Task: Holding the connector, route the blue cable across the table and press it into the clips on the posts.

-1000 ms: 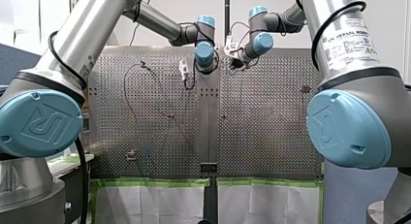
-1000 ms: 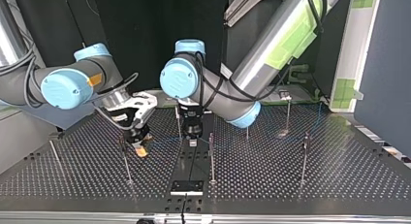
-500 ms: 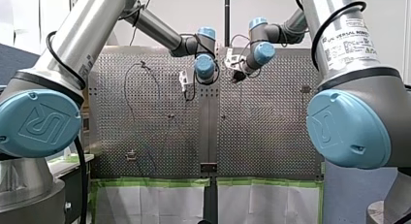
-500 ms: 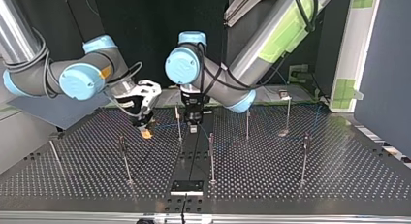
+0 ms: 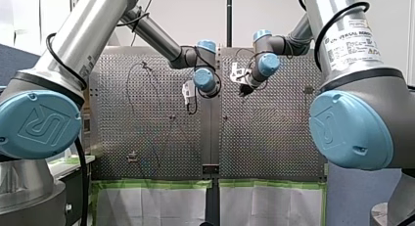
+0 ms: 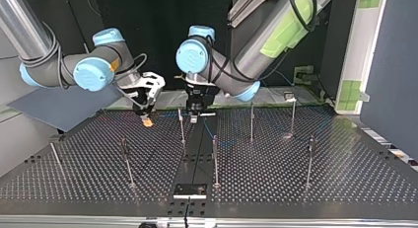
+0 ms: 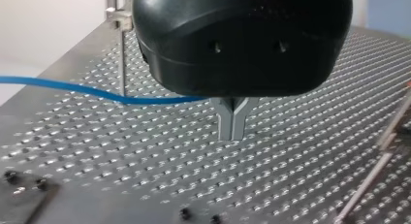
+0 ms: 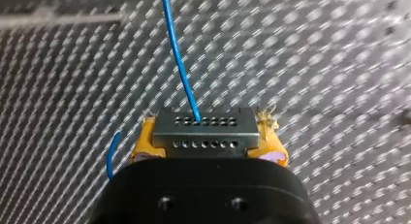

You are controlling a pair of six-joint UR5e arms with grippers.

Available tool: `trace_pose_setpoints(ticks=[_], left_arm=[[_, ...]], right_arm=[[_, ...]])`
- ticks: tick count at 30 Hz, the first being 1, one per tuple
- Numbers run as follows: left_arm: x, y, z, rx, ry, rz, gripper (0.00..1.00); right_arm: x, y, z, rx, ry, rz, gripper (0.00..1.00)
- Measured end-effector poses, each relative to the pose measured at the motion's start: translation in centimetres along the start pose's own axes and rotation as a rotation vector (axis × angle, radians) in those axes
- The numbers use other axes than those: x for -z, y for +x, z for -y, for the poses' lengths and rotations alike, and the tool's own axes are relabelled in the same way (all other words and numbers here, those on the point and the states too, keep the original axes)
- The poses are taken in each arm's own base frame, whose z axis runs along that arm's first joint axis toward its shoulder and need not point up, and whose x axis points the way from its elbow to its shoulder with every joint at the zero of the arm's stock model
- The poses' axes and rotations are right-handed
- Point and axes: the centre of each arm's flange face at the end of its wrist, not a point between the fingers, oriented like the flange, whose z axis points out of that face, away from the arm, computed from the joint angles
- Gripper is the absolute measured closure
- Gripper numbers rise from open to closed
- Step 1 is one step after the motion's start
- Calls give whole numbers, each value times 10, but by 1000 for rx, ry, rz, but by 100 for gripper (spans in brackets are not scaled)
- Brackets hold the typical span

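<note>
Perforated metal counter [image 6: 296, 188]: at the top view's near edge it carries a small black rectangular plate [image 6: 190, 190].
Thin upright metal posts [image 6: 215, 159]: 2 loose rows across the counter; the clips on them are too small to read.
Thin blue cable [image 7: 72, 88]: shows in short stretches low over the counter around the middle posts and on toward the far row; whether it sits in any clip cannot be told.
Flat grey metal connector with 2 rows of small holes [image 8: 204, 132]: held above the counter at the far row, toward the top view's left, the cable leaving its face straight ahead.
Right gripper [image 6: 147, 120]: clamped on the connector, 1 yellow pad [image 8: 144, 145] on each side of it.
Black left gripper [image 7: 232, 132]: just beside the right one, near the far middle post; metal fingers together at the tips, the cable running into the fork above them, pinched or only guided cannot be told.
Change: within the last second both grippers have travelled from mid-counter to the top view's far side, leaving the near left post behind; the hold on the connector is unchanged.
Meaning: this reads as drawing the free end back, not a press into a clip. No blue shows at the posts on the top view's left, so routing on that side probably remains.
</note>
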Motion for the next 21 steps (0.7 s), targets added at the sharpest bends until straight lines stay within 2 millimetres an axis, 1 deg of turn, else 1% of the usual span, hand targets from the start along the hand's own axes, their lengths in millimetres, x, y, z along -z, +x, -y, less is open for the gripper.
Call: trace_pose_setpoints(ticks=[4, 5, 8, 13, 17, 21], left_arm=[[1, 28, -4, -8, 14, -24, 100], [1, 39, -6, -12, 15, -35, 100], [5, 62, -9, -20, 21, -55, 100], [16, 85, -14, -27, 35, -88, 100], [25, 102, -18, -35, 47, -119, 100], [26, 120, -18, -31, 74, -140, 100]], right_arm=[[4, -19, -6, 22, -23, 37, 100], [5, -23, -7, 26, -26, 44, 100], [7, -35, -11, 33, -31, 67, 100], [13, -56, -13, 39, -33, 109, 100], [16, -67, -14, 38, -33, 128, 100], [15, -75, -15, 34, -27, 129, 100]])
